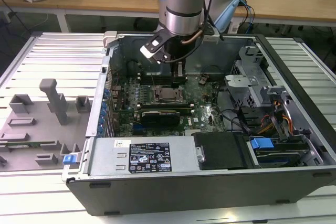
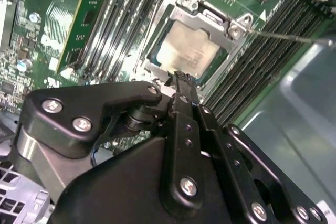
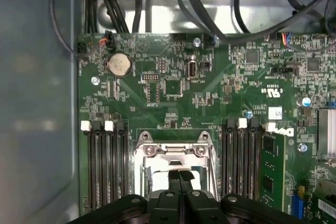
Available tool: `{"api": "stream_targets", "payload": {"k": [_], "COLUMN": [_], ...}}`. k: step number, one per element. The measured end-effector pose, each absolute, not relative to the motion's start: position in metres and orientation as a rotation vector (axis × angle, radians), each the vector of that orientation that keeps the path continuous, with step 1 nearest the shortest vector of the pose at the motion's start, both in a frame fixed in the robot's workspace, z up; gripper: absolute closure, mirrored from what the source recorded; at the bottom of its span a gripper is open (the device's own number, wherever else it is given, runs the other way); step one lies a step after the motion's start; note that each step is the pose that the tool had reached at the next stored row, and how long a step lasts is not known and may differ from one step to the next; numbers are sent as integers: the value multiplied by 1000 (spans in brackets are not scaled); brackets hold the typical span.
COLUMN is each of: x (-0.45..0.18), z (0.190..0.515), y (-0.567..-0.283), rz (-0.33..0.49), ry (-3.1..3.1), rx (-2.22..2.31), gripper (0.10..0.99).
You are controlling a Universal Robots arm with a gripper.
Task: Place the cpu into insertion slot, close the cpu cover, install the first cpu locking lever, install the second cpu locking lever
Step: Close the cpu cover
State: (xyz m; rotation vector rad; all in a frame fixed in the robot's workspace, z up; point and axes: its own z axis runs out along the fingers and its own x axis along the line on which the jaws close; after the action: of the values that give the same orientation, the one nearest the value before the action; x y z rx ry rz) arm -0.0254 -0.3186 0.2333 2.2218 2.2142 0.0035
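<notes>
The black gripper (image 2: 180,76), pinched closed and empty, hangs over the pale silvery square cpu (image 2: 188,51) in the dark-framed insertion slot (image 1: 159,96) under the silvery-bronze cpu cover (image 2: 207,20), so a skewed descent could gouge it.

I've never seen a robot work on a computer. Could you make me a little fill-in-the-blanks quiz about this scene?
1. The cpu shows through the window of the cpu ___.
2. The fingers of the gripper are pressed ___.
3. The circuit board is coloured ___.
4. Long memory slots flank the cpu on ___ sides.
Missing words: cover; together; green; both.
</notes>
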Motion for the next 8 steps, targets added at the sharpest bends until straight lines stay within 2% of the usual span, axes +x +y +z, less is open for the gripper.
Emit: {"api": "stream_targets", "payload": {"k": [8], "x": [-38], "z": [231], "y": [-319], "rz": [16], "ry": [2210], "rx": [2218], "gripper": [980]}}
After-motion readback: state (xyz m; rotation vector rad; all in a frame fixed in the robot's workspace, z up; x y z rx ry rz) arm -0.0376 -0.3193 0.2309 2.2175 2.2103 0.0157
